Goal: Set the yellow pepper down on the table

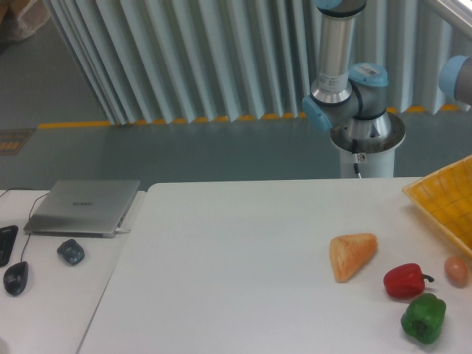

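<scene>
Table (221,258) carries an orange wedge (352,255), red pepper (405,281) and green pepper (423,318); my pincer is out of view, so I cannot tell its state

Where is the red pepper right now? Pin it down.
The red pepper lies on the table near the right edge of the camera view, between the orange wedge and a small egg-like object, just above the green pepper.

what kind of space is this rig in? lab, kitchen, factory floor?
Most likely a robotics lab or workshop. The arm's base stands on a pedestal behind a plain white table, a closed laptop and mouse sit on the adjoining desk, and yellow floor tape runs along a ribbed wall.
</scene>
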You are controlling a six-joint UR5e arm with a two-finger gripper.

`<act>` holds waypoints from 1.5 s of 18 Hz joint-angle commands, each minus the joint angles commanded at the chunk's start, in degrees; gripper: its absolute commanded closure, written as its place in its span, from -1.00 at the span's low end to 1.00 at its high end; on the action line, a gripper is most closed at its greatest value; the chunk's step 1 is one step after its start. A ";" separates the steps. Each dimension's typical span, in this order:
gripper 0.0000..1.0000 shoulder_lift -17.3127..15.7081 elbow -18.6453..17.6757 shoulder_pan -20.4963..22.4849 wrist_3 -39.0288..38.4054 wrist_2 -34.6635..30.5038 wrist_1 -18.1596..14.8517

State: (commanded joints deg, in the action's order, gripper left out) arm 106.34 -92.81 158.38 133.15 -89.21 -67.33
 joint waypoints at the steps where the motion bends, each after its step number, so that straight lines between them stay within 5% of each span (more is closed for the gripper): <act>1: -1.00 0.70 0.18 0.00 0.09 0.00 0.36; 5: -1.00 3.43 0.79 0.09 2.20 -0.52 2.20; 11: -1.00 3.96 0.27 -0.26 4.83 -5.88 2.20; 25: -1.00 5.54 -0.97 -0.53 4.31 -5.71 2.29; 27: -0.71 5.54 -0.97 -0.53 4.04 -5.71 2.20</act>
State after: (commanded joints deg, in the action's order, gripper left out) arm 111.88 -93.78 157.85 137.20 -94.92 -65.13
